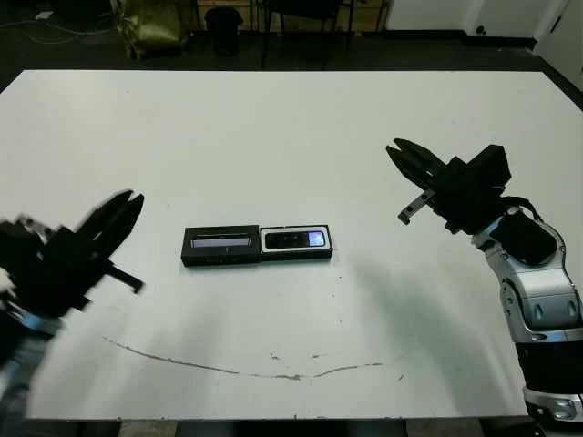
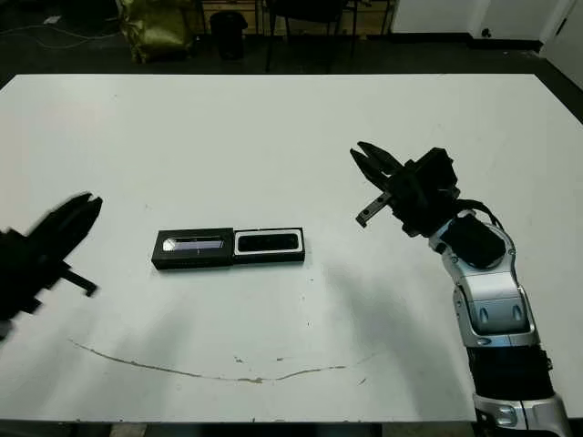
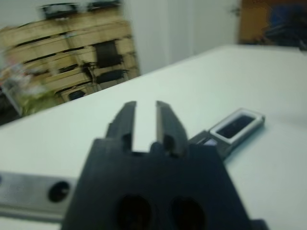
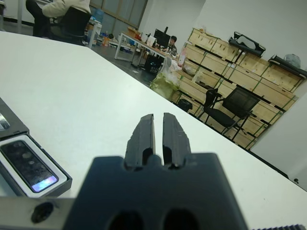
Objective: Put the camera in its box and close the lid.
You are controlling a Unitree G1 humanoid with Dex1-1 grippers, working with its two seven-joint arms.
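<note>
Nearest you, a thin brown scratch line (image 1: pixel 246 369) curves across the white table (image 1: pixel 291 127) close to its front edge. Your left gripper (image 1: pixel 123 211) sits low on the left, blurred, well apart from the box; in its wrist view the two black fingers (image 3: pixel 125 122) stand close together with only a narrow gap, nothing between them. Midway up the table you have the box (image 1: pixel 297 242) — the camera (image 1: pixel 293 240) already lies inside its white lining, flat along the tray. The lid (image 1: pixel 220 246) lies open and flat on the table just to the left, joined to the tray, its pale strip facing up. Your right gripper (image 1: pixel 401 155) hovers above the table to the right of the box, apart from it, fingers nearly together and empty. Beyond the far edge you see dark floor and chair legs (image 1: pixel 273 27).
</note>
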